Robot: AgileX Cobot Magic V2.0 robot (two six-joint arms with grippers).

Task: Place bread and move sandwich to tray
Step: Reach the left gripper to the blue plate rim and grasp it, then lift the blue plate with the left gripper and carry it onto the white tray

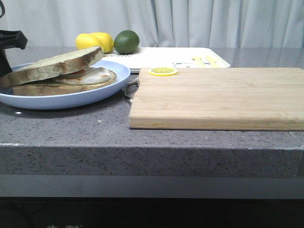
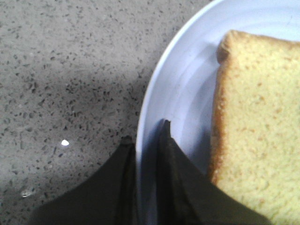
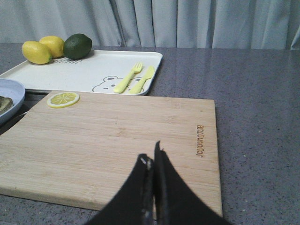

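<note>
The round light-blue plate (image 1: 95,90) sits at the left of the table and holds the sandwich (image 1: 71,78): a bottom slice, a fried egg (image 1: 90,75), and the plain bread slice (image 1: 57,64) lying tilted on top. My left gripper (image 2: 146,131) is shut on the plate's rim (image 2: 154,93), one finger outside and one inside, beside the bread (image 2: 258,126). My right gripper (image 3: 150,152) is shut and empty above the wooden cutting board (image 3: 117,136). The white tray (image 3: 93,70) with yellow cutlery (image 3: 133,78) lies behind the board.
Two lemons (image 1: 95,42) and an avocado (image 1: 126,42) sit at the tray's far left corner. A lemon slice (image 1: 162,71) lies on the cutting board's (image 1: 218,97) back left corner. A grey curtain hangs behind the table. The table's front edge is near.
</note>
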